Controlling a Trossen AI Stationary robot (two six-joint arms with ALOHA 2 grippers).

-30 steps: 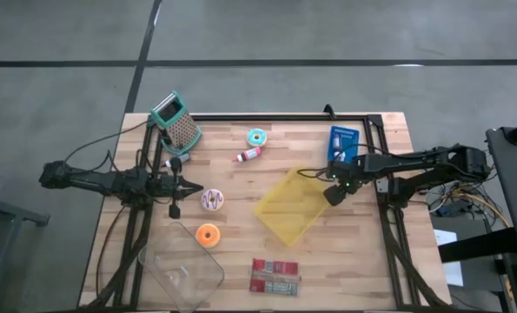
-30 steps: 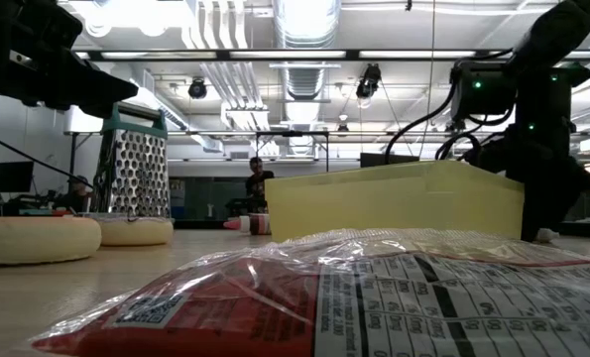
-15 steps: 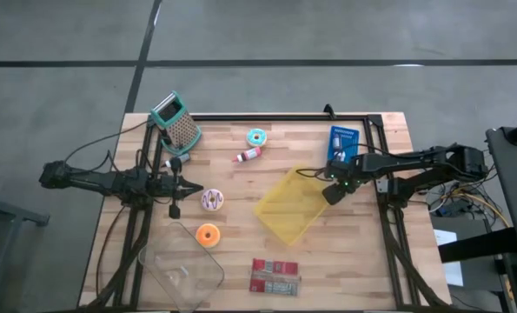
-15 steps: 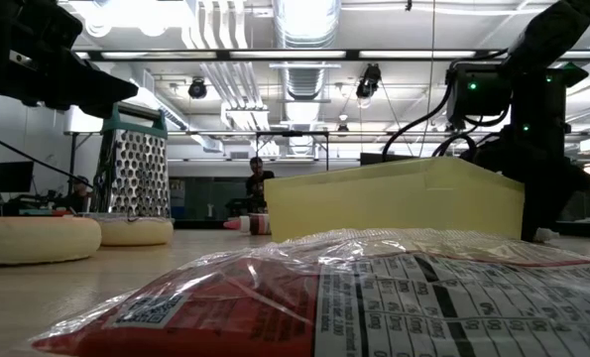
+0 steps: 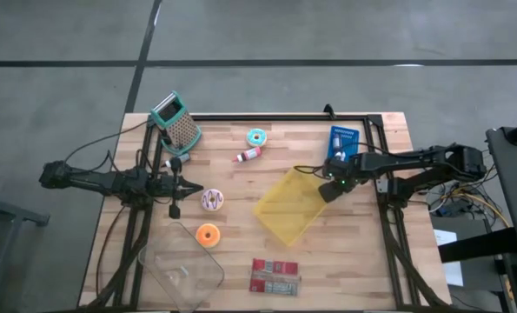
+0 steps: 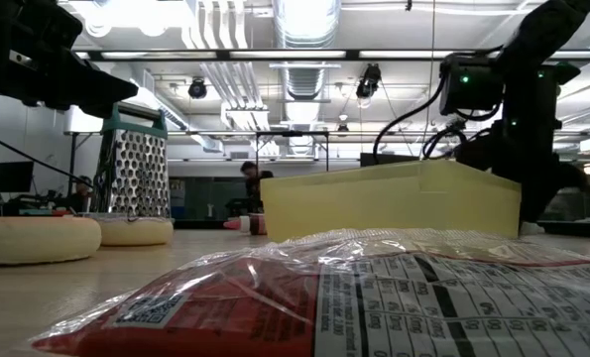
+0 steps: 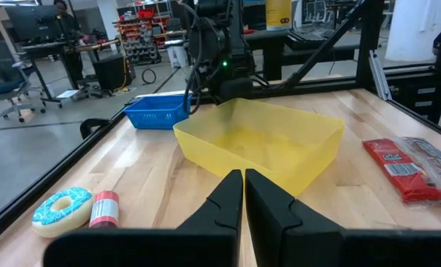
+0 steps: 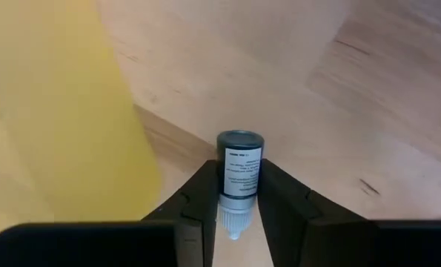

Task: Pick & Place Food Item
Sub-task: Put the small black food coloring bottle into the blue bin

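Observation:
My right gripper [image 8: 237, 204] points down at the right corner of the yellow tray [image 5: 286, 207] and is shut on a small labelled bottle [image 8: 239, 178] with a dark end and a white tip. My left gripper [image 7: 244, 194] is shut on nothing, level above the table's left side [image 5: 175, 185]. Three doughnuts lie on the wood: a teal one [image 5: 256, 136], a white one [image 5: 212, 200] and an orange one [image 5: 207, 235]. A red snack pack [image 5: 275, 275] lies near the front edge. My right gripper pinches the small bottle's labelled body [image 8: 240, 172] between its two fingers [image 8: 199, 199], coming from above and pointing down. The bottle's dark end [image 8: 239, 141] sticks out past the fingertips and its white tip [image 8: 231, 226] lies back between them. Whether it rests on the wood, I cannot tell.
A metal grater [image 5: 178, 122] stands at the far left and a blue basket [image 5: 343, 143] at the far right. A red-and-white bottle [image 5: 249, 155] lies near the teal doughnut. A clear container [image 5: 182, 269] sits at the near left. A black frame [image 5: 275, 116] borders the table.
My right gripper has edged a little toward the yellow tray's corner and rolled slightly about its own axis. The tray and the other things have stayed where they were.

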